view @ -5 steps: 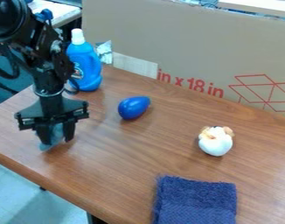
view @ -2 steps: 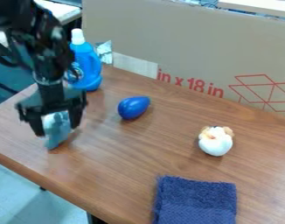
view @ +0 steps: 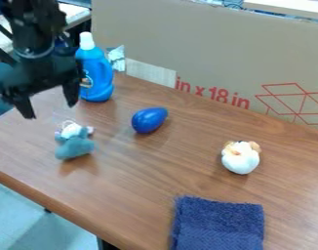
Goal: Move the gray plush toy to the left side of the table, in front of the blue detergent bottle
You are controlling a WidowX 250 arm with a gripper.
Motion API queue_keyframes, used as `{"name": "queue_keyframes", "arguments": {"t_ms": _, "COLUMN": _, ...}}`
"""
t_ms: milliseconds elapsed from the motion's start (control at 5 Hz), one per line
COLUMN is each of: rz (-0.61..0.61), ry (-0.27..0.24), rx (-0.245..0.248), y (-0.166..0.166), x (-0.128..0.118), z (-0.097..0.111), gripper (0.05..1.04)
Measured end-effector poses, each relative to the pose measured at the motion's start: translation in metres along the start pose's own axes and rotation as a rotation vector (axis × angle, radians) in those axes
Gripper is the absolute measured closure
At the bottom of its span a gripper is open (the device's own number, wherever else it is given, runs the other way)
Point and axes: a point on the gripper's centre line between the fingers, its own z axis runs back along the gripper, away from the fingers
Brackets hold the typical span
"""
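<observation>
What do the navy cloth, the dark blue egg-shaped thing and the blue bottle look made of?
Navy cloth: matte, likely terry cotton; fuzzy pile, soft edges.
Egg-shaped thing: smooth, semi-glossy, probably plastic given the soft highlight; painted wood possible.
Blue bottle: likely moulded plastic, slight sheen, rounded contours, separate white cap.

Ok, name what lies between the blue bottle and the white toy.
In the camera view, a blue egg-shaped object lies between the bottle and the white toy.

Table (view: 149,180) | 1 teal toy (view: 75,147) | 1 bottle (view: 96,73) | 1 ovoid (view: 149,120) | 1 white toy (view: 240,159) | 1 cloth (view: 219,224)
</observation>
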Motion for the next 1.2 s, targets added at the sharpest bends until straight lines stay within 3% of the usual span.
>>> {"name": "queue_keyframes", "arguments": {"t_ms": 200, "rz": -0.191, "ry": 0.055, "rx": -0.017, "y": -0.022, "x": -0.022, "z": 0.029, "gripper": 0.078}}
{"name": "queue_keyframes", "arguments": {"t_ms": 400, "rz": -0.443, "ry": 0.112, "rx": -0.052, "y": -0.055, "x": -0.059, "z": 0.038, "gripper": 0.078}}
{"name": "queue_keyframes", "arguments": {"t_ms": 600, "rz": -0.712, "ry": 0.182, "rx": -0.044, "y": -0.085, "x": -0.099, "z": 0.036, "gripper": 0.080}}
{"name": "queue_keyframes", "arguments": {"t_ms": 800, "rz": -0.974, "ry": 0.215, "rx": -0.009, "y": -0.093, "x": -0.124, "z": 0.032, "gripper": 0.081}}
{"name": "queue_keyframes", "arguments": {"t_ms": 1200, "rz": -0.981, "ry": 0.217, "rx": -0.005, "y": -0.092, "x": -0.124, "z": 0.032, "gripper": 0.081}}
